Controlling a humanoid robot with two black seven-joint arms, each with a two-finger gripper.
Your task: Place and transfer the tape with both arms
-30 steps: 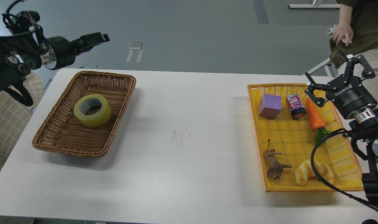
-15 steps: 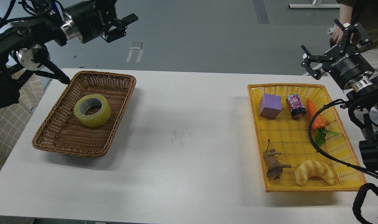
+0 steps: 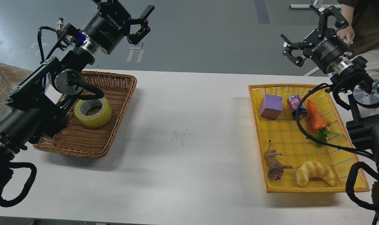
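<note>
Yellow translucent tape roll (image 3: 92, 112) w/ grey-white core lies flat in the brown wicker basket (image 3: 114, 90) on the left of the white surface (image 3: 189, 147), around the basket's middle; a black arm link crosses in front of its left edge. Left hand (image 3: 136, 15) is raised well above & beyond the basket's far rim, over the grey floor, fingers spread apart, nothing in them, "ROBOTIQ" lettering visible on its body. Right hand (image 3: 308, 31) is likewise up high past the far right corner of the surface, fingers splayed, empty, not touching anything. Below it, a yellow plastic basket (image 3: 258, 131) sits on the right side of the surface & holds: purple block (image 3: 271, 106) at far left, red-purple can (image 3: 296, 107) just beside it, orange toy carrot (image 3: 316, 118) w/ green leaves next along, brown toy animal (image 3: 275, 167) at near left, croissant-shaped bread toy (image 3: 316, 173) beside that. A black cable from the right arm loops over the can & carrot. The two baskets are well apart, faint scuff marks on the surface between them. A person's hand (image 3: 345, 31) & dark-sleeved arm show at top right, behind the right hand.
</note>
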